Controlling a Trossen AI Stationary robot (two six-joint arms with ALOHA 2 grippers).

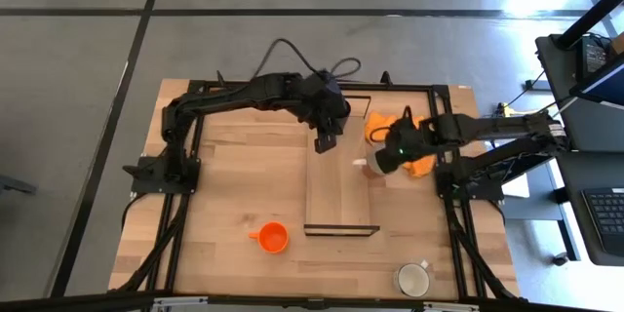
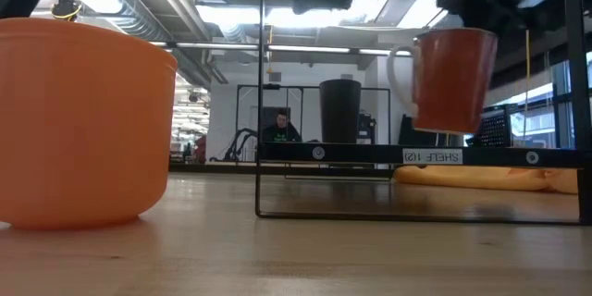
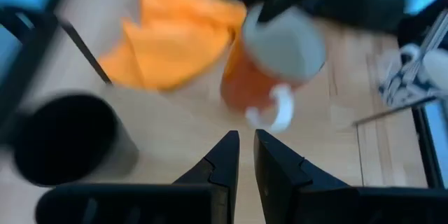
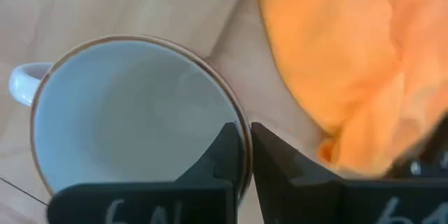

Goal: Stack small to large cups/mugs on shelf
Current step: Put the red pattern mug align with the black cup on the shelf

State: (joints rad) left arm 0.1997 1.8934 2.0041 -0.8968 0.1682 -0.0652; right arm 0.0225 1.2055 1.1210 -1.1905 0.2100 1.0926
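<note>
Tabletop: light-wood planks (image 1: pixel 234 185), smooth and matte, ringed by black frame rails; we see grey floor beyond its edges.
Shelf: a long narrow wood board in a thin black frame (image 1: pixel 339 171), running between our two grippers.
Right gripper: our right gripper (image 4: pixel 241 155) pinches the rim of a mug (image 4: pixel 133 115), one finger inside the wall and one outside.
Held mug: rust-orange outside, pale glazed inside, white loop handle (image 2: pixel 450 79); it hangs clear of the table just beside the shelf's right edge and looks empty.
Left gripper: our left gripper (image 3: pixel 245 155) hovers over the shelf's far end, fingers nearly together with a thin gap, holding nothing.
Black tumbler: a smooth cylinder (image 2: pixel 339 109) standing on the shelf, just beside the left jaws.
Cloth: a crumpled orange cloth (image 1: pixel 395 127) lying behind the right jaws.
Orange cup: matte plastic (image 1: pixel 274 238), well apart from both jaws.
White mug: near the table's front edge (image 1: pixel 413 279), apparently empty.
</note>
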